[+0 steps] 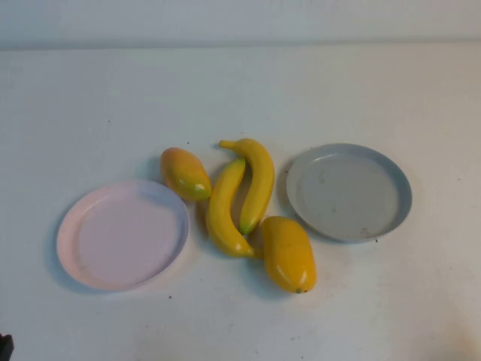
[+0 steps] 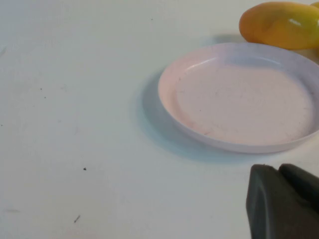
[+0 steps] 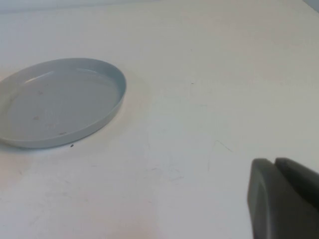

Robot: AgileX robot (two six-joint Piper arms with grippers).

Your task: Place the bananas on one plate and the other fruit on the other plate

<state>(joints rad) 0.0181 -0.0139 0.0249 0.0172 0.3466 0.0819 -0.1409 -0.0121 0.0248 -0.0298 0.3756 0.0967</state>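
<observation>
Two bananas (image 1: 259, 180) (image 1: 223, 210) lie side by side on the table between the plates. One mango-like fruit (image 1: 184, 173) lies at the pink plate's (image 1: 120, 235) far right rim. The other (image 1: 288, 253) lies in front of the bananas, near the grey-blue plate (image 1: 349, 192). Both plates hold nothing. My left gripper (image 2: 280, 168) is shut and empty, low over the table near the pink plate (image 2: 244, 99), with that mango (image 2: 279, 24) beyond it. My right gripper (image 3: 275, 162) is shut and empty, off to the side of the grey-blue plate (image 3: 60, 102).
The white table (image 1: 240, 90) stretches back to a pale wall. A dark bit of my left arm (image 1: 4, 347) shows at the near left corner of the high view. My right arm is out of the high view.
</observation>
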